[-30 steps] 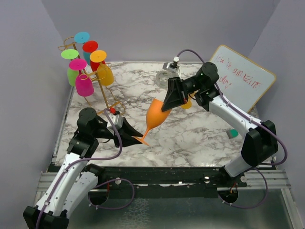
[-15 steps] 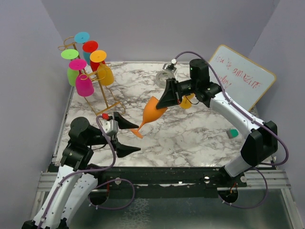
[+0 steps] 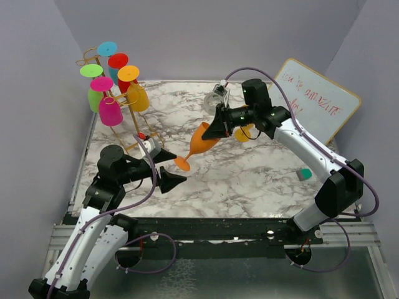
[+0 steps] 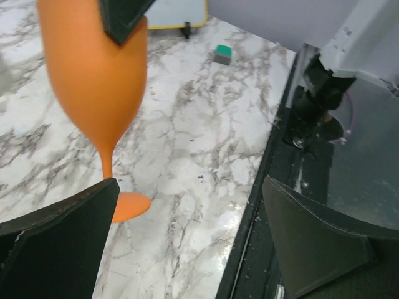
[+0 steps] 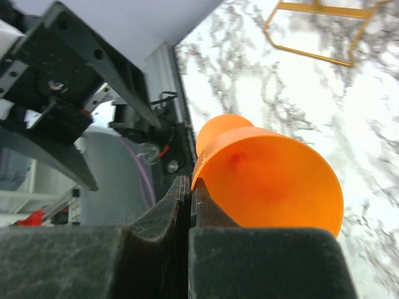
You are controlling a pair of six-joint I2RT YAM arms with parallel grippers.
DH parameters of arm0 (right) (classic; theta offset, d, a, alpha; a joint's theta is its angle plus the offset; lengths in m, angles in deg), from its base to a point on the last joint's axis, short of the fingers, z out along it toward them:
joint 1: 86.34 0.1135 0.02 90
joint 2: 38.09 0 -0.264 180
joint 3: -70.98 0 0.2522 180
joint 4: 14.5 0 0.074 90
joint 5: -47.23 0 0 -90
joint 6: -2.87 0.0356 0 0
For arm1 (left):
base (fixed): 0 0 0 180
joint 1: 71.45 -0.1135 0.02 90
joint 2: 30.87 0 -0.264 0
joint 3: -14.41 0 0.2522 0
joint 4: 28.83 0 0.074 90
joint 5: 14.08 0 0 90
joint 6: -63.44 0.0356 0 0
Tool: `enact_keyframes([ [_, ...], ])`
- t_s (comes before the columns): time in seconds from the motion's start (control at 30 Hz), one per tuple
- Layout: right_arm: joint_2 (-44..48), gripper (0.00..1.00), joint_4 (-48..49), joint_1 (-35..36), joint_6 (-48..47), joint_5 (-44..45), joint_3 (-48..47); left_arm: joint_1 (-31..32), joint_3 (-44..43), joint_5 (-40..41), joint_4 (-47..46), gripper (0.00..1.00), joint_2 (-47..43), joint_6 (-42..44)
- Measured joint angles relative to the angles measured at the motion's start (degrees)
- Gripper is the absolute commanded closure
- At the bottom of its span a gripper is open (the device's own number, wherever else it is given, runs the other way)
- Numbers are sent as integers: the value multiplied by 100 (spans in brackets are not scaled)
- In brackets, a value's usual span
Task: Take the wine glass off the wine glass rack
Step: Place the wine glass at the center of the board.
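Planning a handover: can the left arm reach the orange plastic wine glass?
Probably yes: the left claw is open beside the orange plastic wine glass, nothing between; the right claw pinches its rim.

A white, grey-veined marble-patterned surface carries a small green block near its right edge. Behind the block, a yellow-framed whiteboard with red handwriting stands tilted at the far right corner.

- Top external: high behind the arm bases, angled down and forward; far enough to take in the whole marble table.
- Left wrist: low and close, looking out through the left gripper across the tabletop toward the right arm's base.
- Right wrist: closest of the three, looking past the right gripper toward the left arm's gripper.
- All three views share the orange wine glass and the marble.
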Motion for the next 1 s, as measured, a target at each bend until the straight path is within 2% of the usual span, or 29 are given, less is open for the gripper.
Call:
enact_keyframes([
  [0.1, 9, 100, -251, 46, -133, 645, -133, 0, 0, 590, 66, 1, -111, -85],
  [0.37, 66, 99, -592, 105, -472, 2092, -144, 0, -127, 2881, 393, 1, -507, -649],
  [0.43, 52, 99, -756, 131, -577, 2645, -197, 0, -144, 3202, 487, 1, -507, -793],
  [0.67, -319, 99, -1152, 251, -789, 4011, -627, 0, -144, 3748, 785, 1, -573, -1340],
  [0.87, -870, 99, -1303, 472, -918, 5230, -960, 0, -310, 4000, 920, 1, -754, -1458],
  [1.0, -1357, 99, -1386, 516, -999, 5746, -1351, 0, -540, 4002, 1003, 1, -752, -1462],
])
